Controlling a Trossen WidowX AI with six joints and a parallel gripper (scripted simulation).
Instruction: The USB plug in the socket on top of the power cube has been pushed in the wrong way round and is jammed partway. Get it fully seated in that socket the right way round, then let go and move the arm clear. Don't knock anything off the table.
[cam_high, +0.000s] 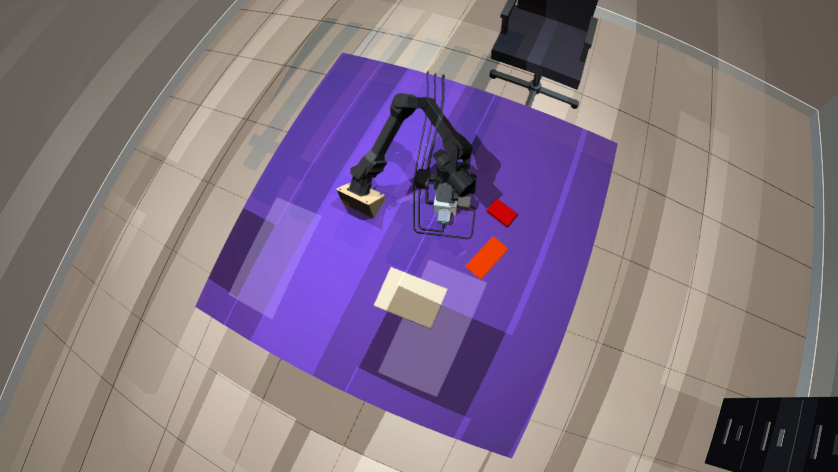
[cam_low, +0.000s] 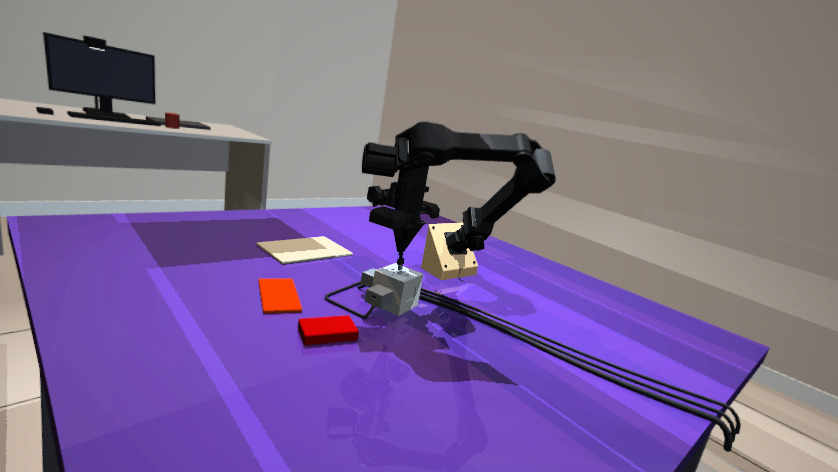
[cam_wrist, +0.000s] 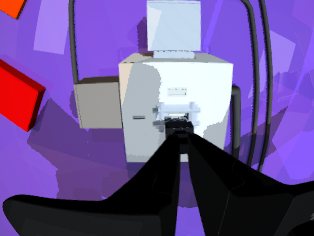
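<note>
The power cube (cam_low: 409, 291) (cam_wrist: 142, 145) stands on the purple table, its top facing up under the arm. The USB plug (cam_low: 400, 263) (cam_wrist: 179, 125) is a small black piece standing upright at the socket on the cube's top. Light socket brackets (cam_wrist: 194, 108) show just beyond it in the wrist view. My gripper (cam_low: 400, 254) (cam_wrist: 182, 142) points down over the cube and is shut on the plug. The fingers hide part of the plug and socket, so its depth and which way round it is cannot be told. In the top view the arm covers the plug.
Grey blocks (cam_wrist: 174, 26) (cam_low: 379, 295) stick out from two cube sides. Black cables (cam_low: 527, 335) (cam_wrist: 254, 90) run around the cube and over the table edge. A red box (cam_high: 501, 212) (cam_low: 328, 330), an orange slab (cam_high: 486, 257) (cam_low: 280, 295) and a cream slab (cam_high: 410, 297) (cam_low: 304, 249) lie nearby.
</note>
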